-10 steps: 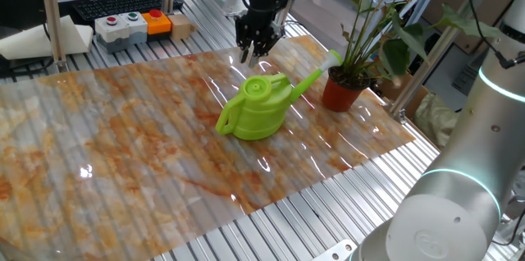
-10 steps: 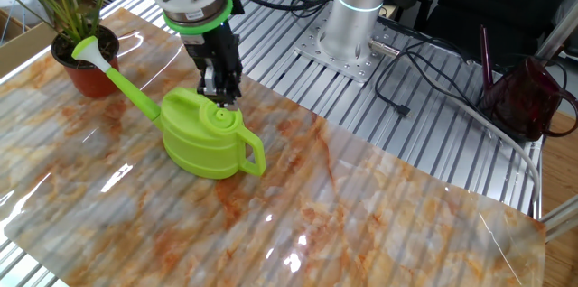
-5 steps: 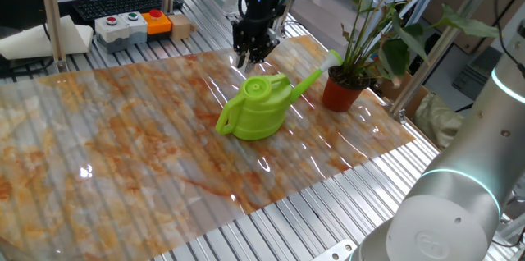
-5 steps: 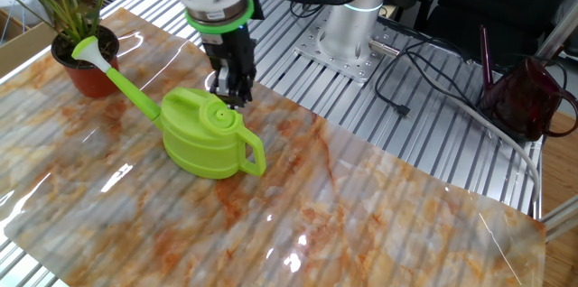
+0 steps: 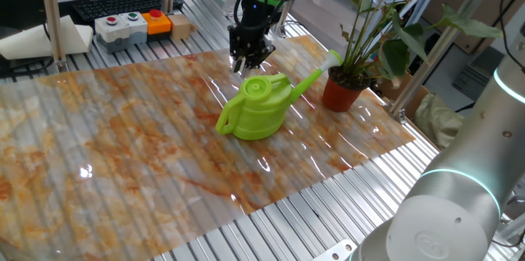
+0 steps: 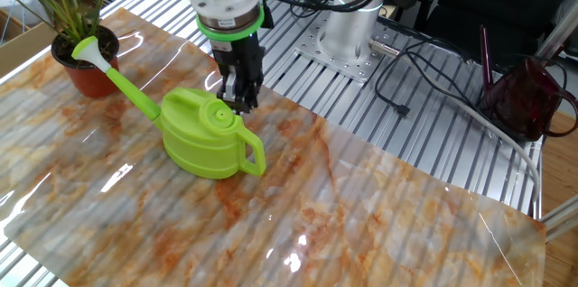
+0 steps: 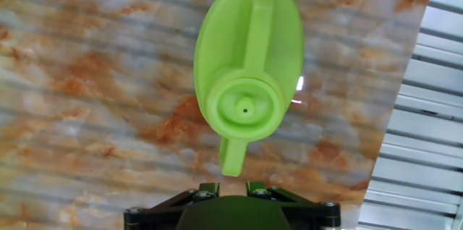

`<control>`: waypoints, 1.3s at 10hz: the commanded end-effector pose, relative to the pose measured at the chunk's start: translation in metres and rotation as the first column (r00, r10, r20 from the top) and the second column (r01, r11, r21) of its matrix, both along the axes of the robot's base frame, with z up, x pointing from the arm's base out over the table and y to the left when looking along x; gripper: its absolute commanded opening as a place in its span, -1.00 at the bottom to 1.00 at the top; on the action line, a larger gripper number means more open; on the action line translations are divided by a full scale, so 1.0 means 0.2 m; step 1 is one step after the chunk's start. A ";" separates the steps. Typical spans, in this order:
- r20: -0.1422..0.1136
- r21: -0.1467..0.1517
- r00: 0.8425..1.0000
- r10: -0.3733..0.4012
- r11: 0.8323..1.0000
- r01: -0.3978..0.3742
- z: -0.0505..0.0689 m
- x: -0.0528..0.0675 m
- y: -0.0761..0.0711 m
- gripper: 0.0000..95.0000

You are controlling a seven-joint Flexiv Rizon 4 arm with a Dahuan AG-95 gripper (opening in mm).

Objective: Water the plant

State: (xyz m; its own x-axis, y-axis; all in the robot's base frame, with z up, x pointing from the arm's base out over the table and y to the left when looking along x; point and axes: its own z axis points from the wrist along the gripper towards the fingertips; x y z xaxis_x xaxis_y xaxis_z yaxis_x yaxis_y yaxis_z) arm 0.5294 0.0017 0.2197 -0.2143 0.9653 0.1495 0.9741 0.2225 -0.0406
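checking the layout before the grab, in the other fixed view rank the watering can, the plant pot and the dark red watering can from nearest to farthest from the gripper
1. The watering can, just below and left of the gripper, its lid by the fingertips.
2. The plant pot, at the far left by the can's spout.
3. The dark red watering can, far right, off the mat.

This looks like a robotics lab: a slatted aluminium bench [image 6: 424, 134] carries a marble-patterned sheet [image 5: 164, 138], the arm's base [image 6: 348, 25] is bolted to a metal plate with cables [image 6: 415, 61] trailing off, and a push-button control box [image 5: 131, 25] sits by what may be a keyboard [image 5: 115, 2].
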 end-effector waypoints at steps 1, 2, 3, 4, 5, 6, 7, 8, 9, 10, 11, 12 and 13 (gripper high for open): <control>-0.001 -0.033 1.000 -0.002 0.999 0.002 -0.02 0.02 0.01 -0.20; 0.001 -0.054 1.000 0.008 0.998 -0.008 -0.04 0.02 0.01 -0.20; 0.001 -0.058 1.000 0.011 0.998 -0.011 -0.05 0.03 0.01 -0.20; 0.002 -0.068 1.000 0.016 0.998 -0.016 -0.06 0.03 0.01 -0.20; 0.003 -0.073 1.000 0.024 0.997 -0.024 -0.08 0.03 0.01 -0.20; 0.006 -0.074 1.000 0.029 0.997 -0.029 -0.09 0.03 0.00 -0.20; 0.012 -0.074 0.999 0.030 0.997 -0.029 -0.10 0.02 0.00 -0.20; 0.017 -0.074 0.999 0.027 0.997 -0.025 -0.11 0.02 0.00 -0.20; 0.028 -0.069 1.000 0.010 0.998 -0.008 -0.13 0.01 -0.01 -0.20; 0.033 -0.069 0.999 0.003 0.998 -0.001 -0.13 0.01 -0.01 -0.20; 0.063 -0.079 0.997 -0.034 0.996 0.039 -0.15 0.00 -0.02 -0.20; 0.076 -0.081 0.995 -0.059 0.995 0.065 -0.16 0.00 -0.02 -0.20; 0.086 -0.080 0.993 -0.076 0.993 0.083 -0.17 0.00 -0.03 -0.20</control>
